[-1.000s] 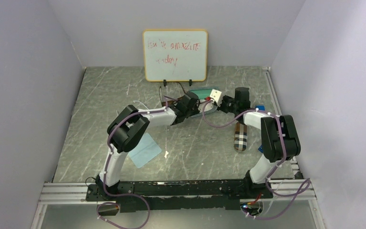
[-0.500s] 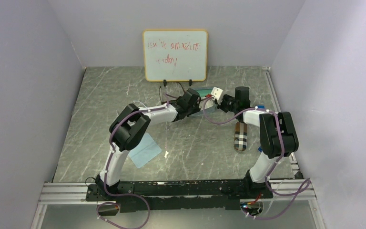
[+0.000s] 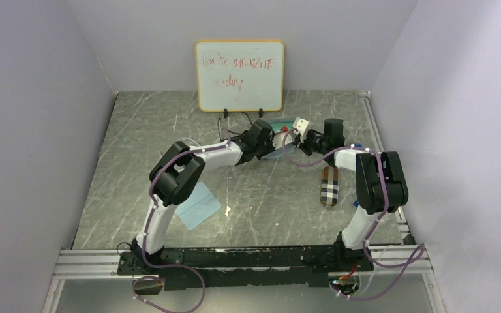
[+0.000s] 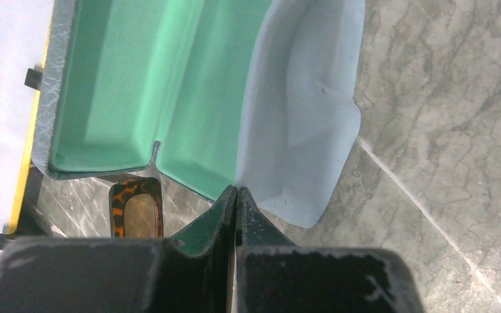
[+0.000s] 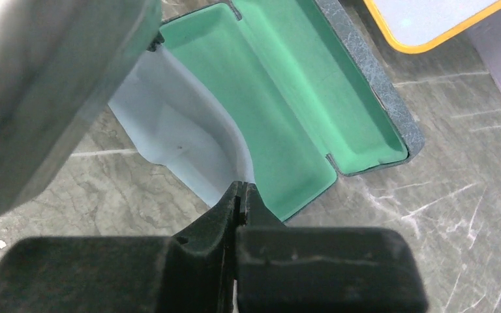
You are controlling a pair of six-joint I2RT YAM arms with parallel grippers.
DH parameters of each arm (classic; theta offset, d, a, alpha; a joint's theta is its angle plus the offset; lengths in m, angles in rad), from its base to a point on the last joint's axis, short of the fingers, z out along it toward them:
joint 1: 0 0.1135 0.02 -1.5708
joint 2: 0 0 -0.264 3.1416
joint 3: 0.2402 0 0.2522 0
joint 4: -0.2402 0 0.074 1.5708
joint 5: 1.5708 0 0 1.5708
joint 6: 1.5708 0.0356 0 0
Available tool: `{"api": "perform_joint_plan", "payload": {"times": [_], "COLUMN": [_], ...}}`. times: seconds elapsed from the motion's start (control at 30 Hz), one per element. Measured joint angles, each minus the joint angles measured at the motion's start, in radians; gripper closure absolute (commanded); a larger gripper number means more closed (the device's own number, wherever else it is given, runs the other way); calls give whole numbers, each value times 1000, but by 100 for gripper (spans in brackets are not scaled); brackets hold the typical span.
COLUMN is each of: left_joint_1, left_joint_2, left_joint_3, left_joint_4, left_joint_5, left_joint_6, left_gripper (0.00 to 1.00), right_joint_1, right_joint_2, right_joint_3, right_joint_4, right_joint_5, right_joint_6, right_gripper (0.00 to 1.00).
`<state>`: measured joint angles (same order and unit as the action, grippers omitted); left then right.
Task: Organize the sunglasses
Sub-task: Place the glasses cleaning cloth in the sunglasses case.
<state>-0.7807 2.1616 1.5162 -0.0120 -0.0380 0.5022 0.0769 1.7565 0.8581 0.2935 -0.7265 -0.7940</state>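
Note:
An open grey-blue case with green lining (image 4: 137, 85) lies in front of the whiteboard; it also shows in the right wrist view (image 5: 300, 98) and the top view (image 3: 276, 125). A light-blue cloth (image 4: 306, 124) lies in its near half and hangs over the rim (image 5: 169, 130). My left gripper (image 4: 236, 192) (image 3: 273, 142) is shut at one end of the cloth's edge. My right gripper (image 5: 240, 189) (image 3: 295, 140) is shut at the other end. One amber lens in a brown mottled frame, the brown sunglasses (image 4: 136, 208), lies on the table beside the case. The white sunglasses are partly hidden behind my left arm.
A plaid case (image 3: 329, 186) lies closed at the right. A second light-blue cloth (image 3: 197, 204) lies near the left arm. The whiteboard (image 3: 239, 75) stands on its easel right behind the open case. Grey walls close in the table on three sides.
Both grippers have stayed almost in place. Both have stayed shut.

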Motion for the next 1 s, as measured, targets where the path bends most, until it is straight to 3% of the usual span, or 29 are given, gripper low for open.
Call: {"api": "perform_joint_plan", "payload": {"times": [1.0], "left_joint_1": [27], "left_joint_2": [29], "left_joint_3": [72], "left_joint_4": [-1], "left_joint_5": [-19], "left_joint_6": [-56], "left_gripper": [95], "right_joint_1": [-9], "right_joint_2": [97], "right_joint_3": [62], "right_joint_4": [70], "right_joint_5": [43], "right_joint_6": [137], "right_gripper": [100]}}
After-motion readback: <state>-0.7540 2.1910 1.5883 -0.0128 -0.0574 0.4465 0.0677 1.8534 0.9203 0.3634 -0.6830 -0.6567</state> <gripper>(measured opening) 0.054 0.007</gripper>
